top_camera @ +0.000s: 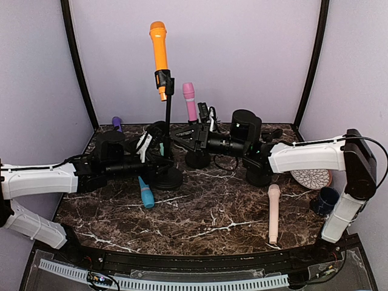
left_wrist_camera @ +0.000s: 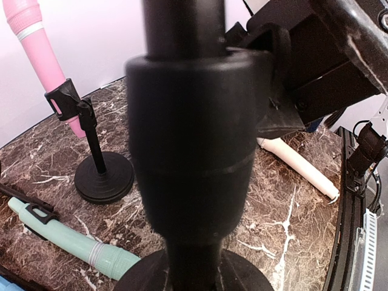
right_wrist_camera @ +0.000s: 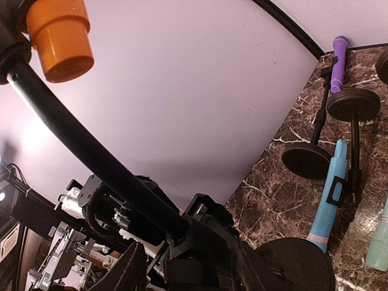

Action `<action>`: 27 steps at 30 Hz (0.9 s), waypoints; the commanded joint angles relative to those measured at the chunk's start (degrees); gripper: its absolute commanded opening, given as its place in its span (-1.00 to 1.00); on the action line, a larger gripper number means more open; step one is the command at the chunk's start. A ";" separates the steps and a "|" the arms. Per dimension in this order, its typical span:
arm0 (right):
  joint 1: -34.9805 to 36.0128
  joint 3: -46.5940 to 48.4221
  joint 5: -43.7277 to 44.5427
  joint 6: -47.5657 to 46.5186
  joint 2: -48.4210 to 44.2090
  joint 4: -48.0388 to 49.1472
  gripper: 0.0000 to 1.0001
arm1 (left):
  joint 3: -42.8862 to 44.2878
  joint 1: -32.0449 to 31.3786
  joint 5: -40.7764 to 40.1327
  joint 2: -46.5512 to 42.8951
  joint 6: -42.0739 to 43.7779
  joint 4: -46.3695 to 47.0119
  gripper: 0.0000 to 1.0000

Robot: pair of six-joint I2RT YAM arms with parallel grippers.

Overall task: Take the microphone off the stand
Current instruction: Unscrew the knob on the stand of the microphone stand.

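Note:
An orange microphone [top_camera: 159,51] stands upright in the clip of a tall black stand [top_camera: 168,121], whose round base [top_camera: 165,177] is held up off the marble table. Its lower end shows in the right wrist view [right_wrist_camera: 57,39], above the pole [right_wrist_camera: 91,151]. My left gripper [top_camera: 159,151] is shut on the pole low down. The pole's collar [left_wrist_camera: 188,151] fills the left wrist view and hides my fingers. My right gripper [top_camera: 185,140] is open and empty just right of the pole, somewhat higher than the left gripper and well below the microphone.
A pink microphone [top_camera: 190,100] sits in a shorter stand behind my right gripper. A blue microphone [top_camera: 145,193], a beige one [top_camera: 274,212], a mint one [left_wrist_camera: 73,242] and a purple one [top_camera: 117,124] lie about. A white disc [top_camera: 312,177] and a dark cup [top_camera: 327,199] sit at the right.

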 commanded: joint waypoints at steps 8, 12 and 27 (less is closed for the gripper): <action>0.72 1.59 1.57 1.70 0.17 2.64 -0.21 | 1.81 -0.23 0.12 -3.63 1.23 6.81 -1.00; 0.73 1.24 2.50 1.74 -0.15 1.52 -0.24 | 1.76 -0.23 0.08 -3.72 1.27 6.85 -1.00; 0.81 0.86 3.41 2.04 -0.37 1.05 -0.46 | 1.75 -0.31 0.04 -3.99 1.34 6.94 -1.00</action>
